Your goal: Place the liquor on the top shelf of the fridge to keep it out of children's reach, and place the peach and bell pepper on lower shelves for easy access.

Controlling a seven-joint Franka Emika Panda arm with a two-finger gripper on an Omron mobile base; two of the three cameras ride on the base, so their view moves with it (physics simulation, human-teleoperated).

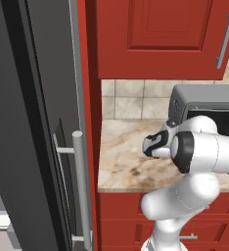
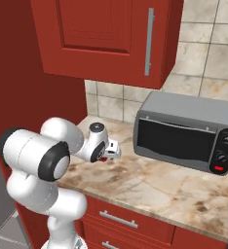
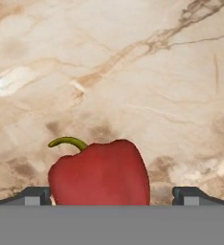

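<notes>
In the hand view the gripper (image 3: 111, 196) hangs low over the counter (image 3: 133, 72) with its jaws spread wide, one tip at 8 o'clock and the other at 4 o'clock, and the pepper (image 3: 100, 174) sits between them at 6 o'clock, nearer the 8 o'clock tip, which looks just beside its skin, with a plain gap on the other side. Nothing is pinched yet. The step in hand looks like the grab on the pepper, so the hand would do well to shift a little toward the 8 o'clock side so the fruit is centred, then sink until the tips pass its widest bulge before pressing in; closing high on the glossy shoulder could squeeze it out and send it rolling. The curved green stem (image 3: 68, 141) points to 10 o'clock and should stay clear of the tips. From the right base view the gripper (image 2: 111, 151) is over the counter (image 2: 150, 189) with a sliver of red under it, the toaster oven (image 2: 186, 136) well apart at 3 o'clock. In the left base view the fridge (image 1: 33, 122) stands at 9 o'clock, its handle (image 1: 80, 186) nearest, so the carry afterwards goes that way, to a lower shelf.
</notes>
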